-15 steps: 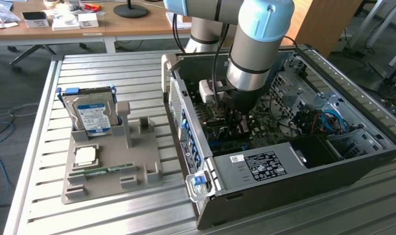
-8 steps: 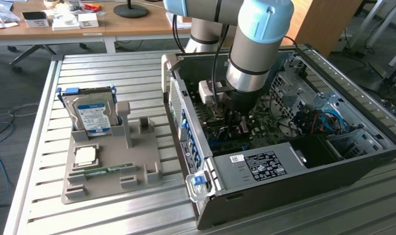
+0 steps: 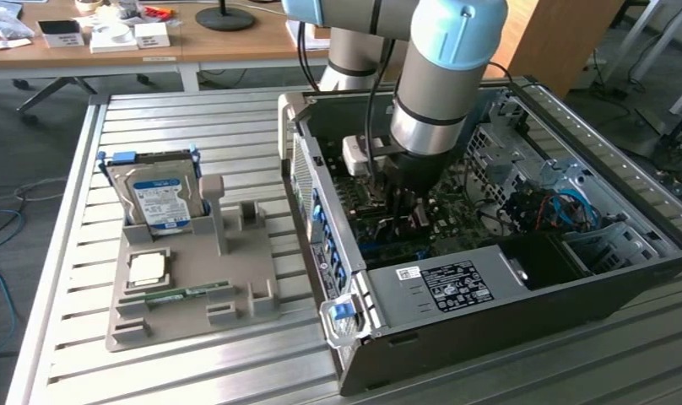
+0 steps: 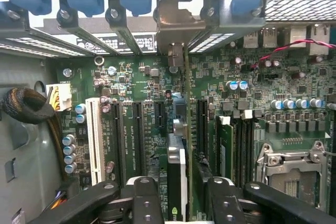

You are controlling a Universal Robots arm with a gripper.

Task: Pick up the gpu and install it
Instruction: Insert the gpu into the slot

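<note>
Gripper (image 4: 178, 203) fingers spread w/ gaps either side of gpu (image 4: 177, 169), not clamping it; card stands edge-up in motherboard (image 4: 262, 85) slot; likely light, stiff, fragile—hold by edges.

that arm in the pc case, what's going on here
The robot arm is reaching down into the open computer case with its gripper over the motherboard. The gpu stands on edge in a slot, seen from above between the fingers. A hard drive waits in the grey holder outside.
</note>
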